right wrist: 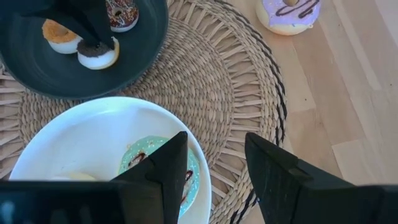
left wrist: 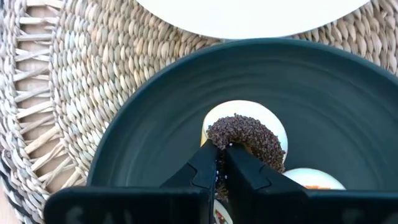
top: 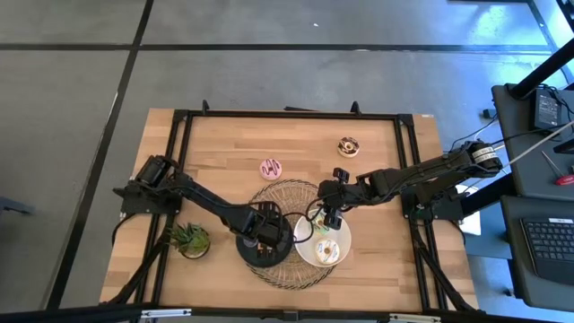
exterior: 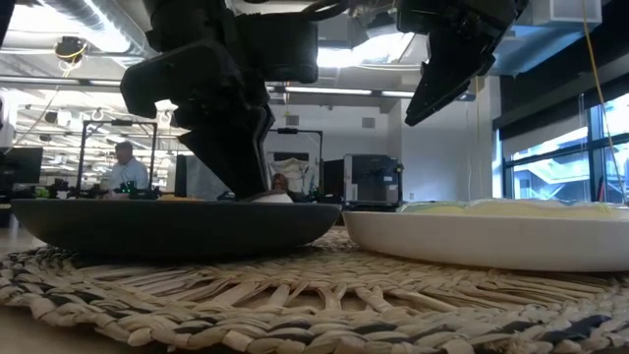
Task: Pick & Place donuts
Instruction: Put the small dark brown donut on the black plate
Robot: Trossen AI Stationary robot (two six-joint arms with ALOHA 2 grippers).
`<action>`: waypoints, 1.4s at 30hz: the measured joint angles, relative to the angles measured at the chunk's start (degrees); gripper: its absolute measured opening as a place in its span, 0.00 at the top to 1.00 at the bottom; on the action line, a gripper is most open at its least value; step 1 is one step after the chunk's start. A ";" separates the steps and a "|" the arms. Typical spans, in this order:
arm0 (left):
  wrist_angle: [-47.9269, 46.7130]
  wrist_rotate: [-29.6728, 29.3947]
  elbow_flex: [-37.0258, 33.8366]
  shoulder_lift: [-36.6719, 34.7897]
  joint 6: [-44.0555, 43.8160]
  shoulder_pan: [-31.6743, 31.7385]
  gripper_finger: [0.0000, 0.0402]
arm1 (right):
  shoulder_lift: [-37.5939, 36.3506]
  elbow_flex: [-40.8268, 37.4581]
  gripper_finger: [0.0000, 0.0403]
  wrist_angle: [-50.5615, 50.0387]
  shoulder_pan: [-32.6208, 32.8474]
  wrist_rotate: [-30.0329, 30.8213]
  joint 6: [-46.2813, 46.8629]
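Observation:
My left gripper (left wrist: pixel 221 169) is down in the black plate (left wrist: pixel 149 130), shut on a brown sprinkled mini donut (left wrist: pixel 249 138). An orange mini (right wrist: pixel 59 32) and a dark sprinkled mini (right wrist: pixel 122 12) lie on the same plate. My right gripper (right wrist: pixel 217 163) hangs open above the white plate (right wrist: pixel 74 134) and touches nothing. That plate holds the green donut (right wrist: pixel 143 160). The pink donut (top: pixel 271 168) and the chocolate-and-white donut (top: pixel 348 146) lie flat on the bare wood farther back. My left gripper pinches the brown mini donut at the rim (left wrist: pixel 219 138) of its sprinkled ring, only with the fingertips (left wrist: pixel 205 163). The fingers come from above, slanting down. The mini lies flat on the black plate's floor with its cream base (left wrist: pixel 273 121) showing around the icing.
Both plates sit side by side on a round woven mat (top: pixel 291 193) near the table's front edge. A small green potted plant (top: pixel 191 240) stands left of the black plate. Bare wood lies between the mat and the two loose donuts. A person sits at desks beyond the table.

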 joint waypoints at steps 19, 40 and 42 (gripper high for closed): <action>-0.60 0.05 0.00 0.00 0.00 0.00 0.92 | 0.00 0.00 0.60 -0.04 0.01 0.00 0.01; -1.62 -1.78 0.00 0.00 -0.46 0.02 0.72 | 0.00 0.00 0.60 -0.05 0.00 0.00 -0.01; -1.62 -2.09 0.01 0.00 -0.44 0.02 0.70 | 0.00 0.00 0.60 -0.05 0.00 0.00 -0.01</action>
